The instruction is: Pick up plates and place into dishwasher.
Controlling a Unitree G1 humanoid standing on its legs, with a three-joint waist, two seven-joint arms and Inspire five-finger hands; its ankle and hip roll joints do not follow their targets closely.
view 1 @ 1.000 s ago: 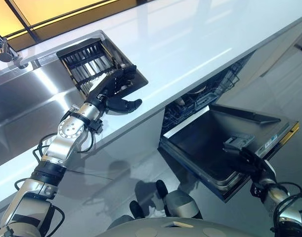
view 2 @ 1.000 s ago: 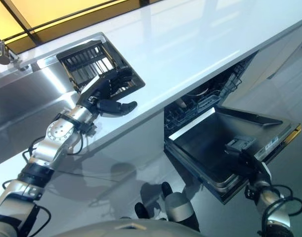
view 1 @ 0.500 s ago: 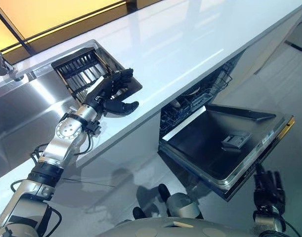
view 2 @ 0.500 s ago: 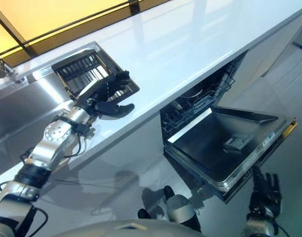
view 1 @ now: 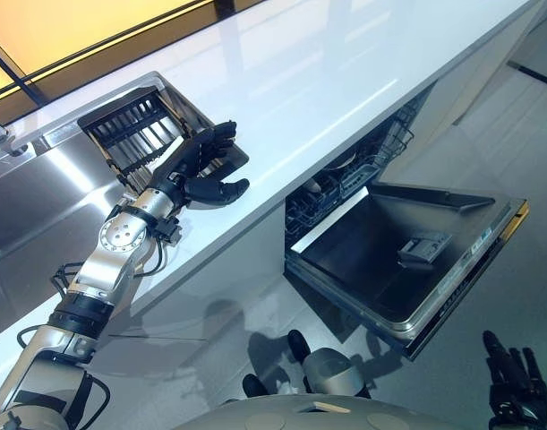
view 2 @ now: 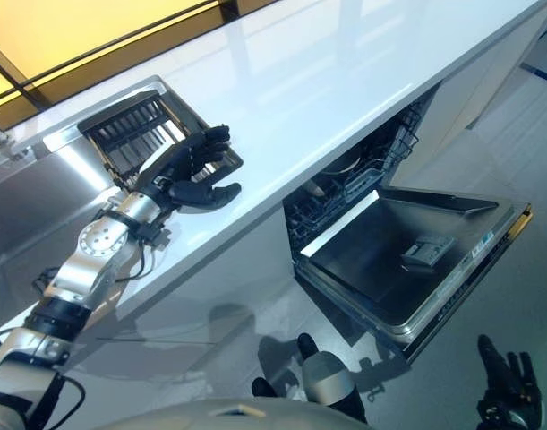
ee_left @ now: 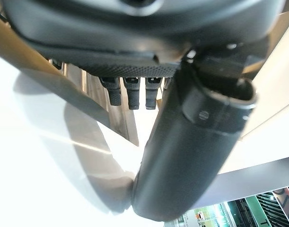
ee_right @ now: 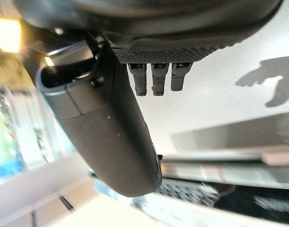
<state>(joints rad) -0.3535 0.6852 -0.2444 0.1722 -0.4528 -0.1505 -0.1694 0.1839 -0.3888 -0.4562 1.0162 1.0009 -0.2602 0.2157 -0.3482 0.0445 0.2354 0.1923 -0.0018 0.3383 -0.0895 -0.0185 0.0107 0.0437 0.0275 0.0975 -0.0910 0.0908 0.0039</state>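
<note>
My left hand (view 1: pixel 194 168) hovers open over the white counter (view 1: pixel 327 81), its fingers reaching onto the near corner of a dark slatted dish rack (view 1: pixel 130 133) set in the sink. It holds nothing. The dishwasher stands open under the counter, its door (view 1: pixel 380 260) folded down flat. A wire rack (view 1: pixel 363 161) shows inside, with something pale and round in it that I cannot identify. My right hand (view 1: pixel 515 394) hangs open and bare low at the right, below and past the door's front edge. I see no plate on the counter or in the dish rack.
The steel sink basin (view 1: pixel 31 206) lies left of the dish rack. A detergent compartment (view 1: pixel 423 246) sits on the door's inner face. Grey floor (view 1: pixel 255 313) spreads in front of the cabinet, and the lowered door juts out over it.
My right hand has moved from the dishwasher door's front edge to the floor side, lower right. The camera shifted a little. The left hand stays at the rack's corner.
</note>
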